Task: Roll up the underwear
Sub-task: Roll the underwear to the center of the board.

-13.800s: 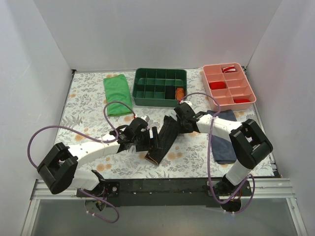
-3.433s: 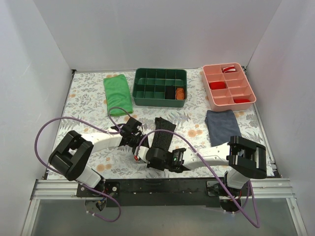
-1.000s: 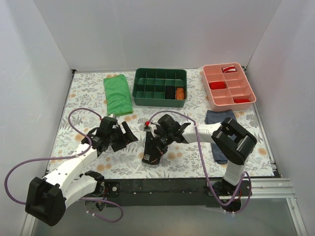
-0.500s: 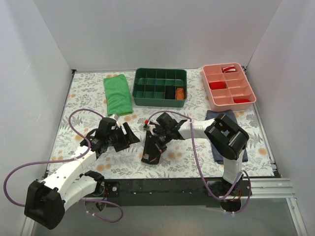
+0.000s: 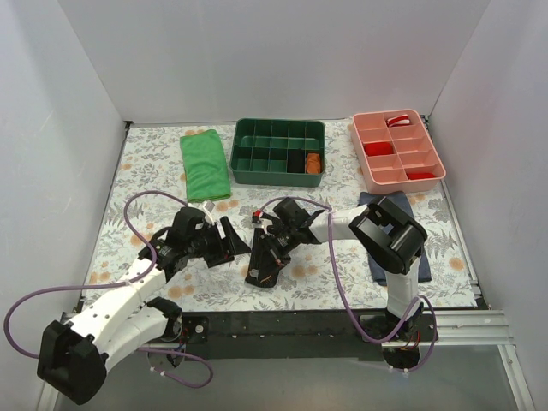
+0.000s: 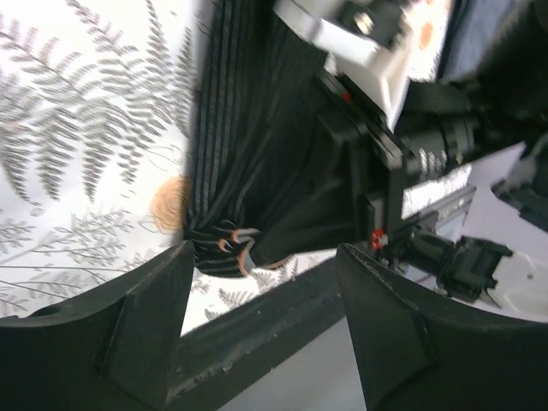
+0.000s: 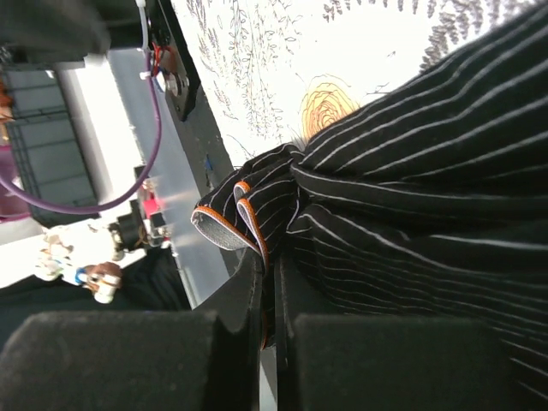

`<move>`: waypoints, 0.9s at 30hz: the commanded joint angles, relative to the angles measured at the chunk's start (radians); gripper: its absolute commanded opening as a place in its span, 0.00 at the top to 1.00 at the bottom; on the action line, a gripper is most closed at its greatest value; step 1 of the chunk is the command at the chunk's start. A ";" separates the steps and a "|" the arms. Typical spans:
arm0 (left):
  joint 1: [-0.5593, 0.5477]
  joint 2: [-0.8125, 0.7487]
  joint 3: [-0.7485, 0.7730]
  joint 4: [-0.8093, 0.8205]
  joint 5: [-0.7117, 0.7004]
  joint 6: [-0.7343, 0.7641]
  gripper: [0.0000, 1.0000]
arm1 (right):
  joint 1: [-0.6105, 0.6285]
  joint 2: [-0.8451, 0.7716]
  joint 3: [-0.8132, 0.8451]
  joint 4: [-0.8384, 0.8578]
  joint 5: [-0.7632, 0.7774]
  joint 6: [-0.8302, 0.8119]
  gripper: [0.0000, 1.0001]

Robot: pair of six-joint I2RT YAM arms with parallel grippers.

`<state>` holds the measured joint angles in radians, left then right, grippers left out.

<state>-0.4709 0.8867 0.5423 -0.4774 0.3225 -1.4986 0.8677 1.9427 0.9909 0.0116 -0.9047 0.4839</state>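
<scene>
One underwear (image 5: 259,272) in clenched right pincer (image 7: 270,264); left pincer (image 6: 264,253) released; one green tray (image 5: 278,123), one pink tray (image 5: 377,116).

Two white-shelled arms with chunky black joint housings, left arm (image 5: 120,295) at lower left, right arm (image 5: 404,291) at lower right, looping purple cables (image 5: 51,291), matte charcoal wedge fingers (image 6: 128,334), black base rail (image 5: 282,324)

We see the underwear (image 7: 411,214) as black with fine pale pinstripes and orange edging. The table (image 5: 154,171) is white, printed with grey ferns and orange flowers. The tray (image 5: 274,179) is dark green and holds an orange piece (image 5: 313,162). Left of the tray the cloth (image 5: 204,165) is bright green; right of it the box (image 5: 411,144) is salmon pink with red contents, and nearer than that the garment (image 5: 379,274) is navy. The arms (image 5: 128,295) are white and black, with purple cables (image 5: 137,205).
</scene>
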 commanded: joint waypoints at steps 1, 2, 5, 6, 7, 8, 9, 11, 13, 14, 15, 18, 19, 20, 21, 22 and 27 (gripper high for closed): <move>-0.067 -0.060 -0.021 0.029 0.044 -0.044 0.34 | -0.007 0.044 -0.017 0.045 0.038 0.035 0.99; -0.080 -0.069 -0.025 0.037 0.050 -0.069 0.34 | -0.006 0.048 -0.012 0.044 0.036 0.041 0.99; -0.130 -0.097 -0.047 0.051 0.040 -0.106 0.35 | -0.013 0.053 -0.017 0.059 0.033 0.057 0.99; -0.147 -0.103 -0.057 0.054 0.026 -0.109 0.37 | -0.013 0.050 -0.024 0.068 0.030 0.061 0.99; -0.153 -0.103 -0.064 0.054 0.020 -0.114 0.38 | -0.015 0.051 -0.029 0.074 0.029 0.067 0.99; -0.156 -0.103 -0.065 0.054 0.010 -0.117 0.42 | -0.016 0.052 -0.031 0.082 0.029 0.067 0.99; -0.163 -0.100 -0.068 0.036 -0.015 -0.130 0.43 | -0.018 0.055 -0.032 0.082 0.030 0.070 0.99; -0.164 -0.081 -0.059 0.004 -0.058 -0.134 0.43 | -0.019 0.056 -0.040 0.080 0.032 0.068 0.99; -0.173 -0.080 -0.051 -0.036 -0.121 -0.144 0.47 | -0.019 0.055 -0.046 0.083 0.032 0.068 0.99; -0.173 -0.081 -0.054 -0.046 -0.135 -0.155 0.48 | -0.021 0.053 -0.049 0.080 0.033 0.068 0.99; -0.175 -0.081 -0.056 -0.050 -0.148 -0.164 0.48 | -0.021 0.050 -0.049 0.077 0.035 0.065 0.99; -0.178 -0.066 -0.082 -0.041 -0.180 -0.173 0.52 | -0.024 0.045 -0.046 0.065 0.035 0.053 0.99; -0.179 -0.062 -0.088 -0.032 -0.177 -0.178 0.59 | -0.025 0.044 -0.046 0.064 0.036 0.051 0.99; -0.181 -0.055 -0.108 -0.020 -0.175 -0.180 0.65 | -0.026 0.042 -0.043 0.062 0.036 0.050 0.99; -0.184 -0.051 -0.116 0.000 -0.174 -0.184 0.69 | -0.026 0.042 -0.040 0.056 0.036 0.047 0.99; -0.186 -0.048 -0.122 0.006 -0.174 -0.187 0.68 | -0.027 0.042 -0.040 0.051 0.036 0.042 0.99; -0.190 -0.058 -0.171 0.063 -0.165 -0.181 0.64 | -0.027 0.038 -0.031 0.039 0.044 0.035 0.99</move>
<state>-0.6540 0.8455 0.3992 -0.4683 0.1741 -1.6737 0.8444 1.9697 0.9665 0.0883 -0.9436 0.5690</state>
